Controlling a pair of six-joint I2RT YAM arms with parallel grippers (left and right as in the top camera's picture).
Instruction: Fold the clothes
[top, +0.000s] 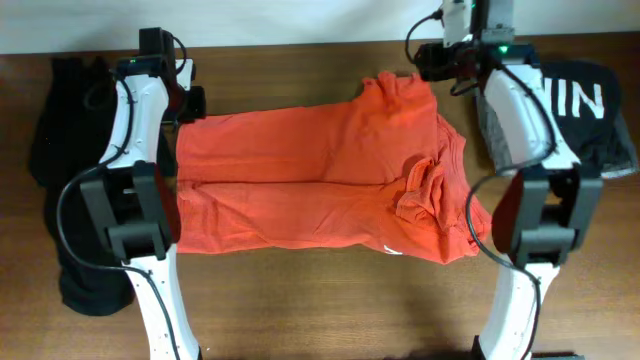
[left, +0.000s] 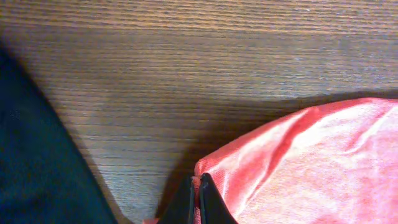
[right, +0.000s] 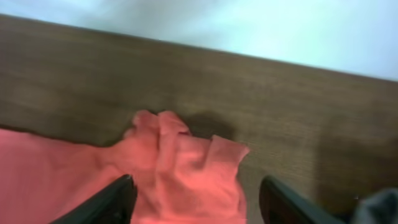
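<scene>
Orange-red cotton T-shirt (top: 320, 180) runs left-right; left gripper (left: 198, 193) clamps its far-left corner. Right gripper (right: 199, 202), jaws apart, straddles the far-right corner.

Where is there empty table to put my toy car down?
Biggest bare patch: the table on the robot's side of the orange T-shirt, between the left arm base and right arm base. A thin strip lies behind it. Both ends are crowded: dark clothes at the left, the black lettered shirt at the right.
</scene>
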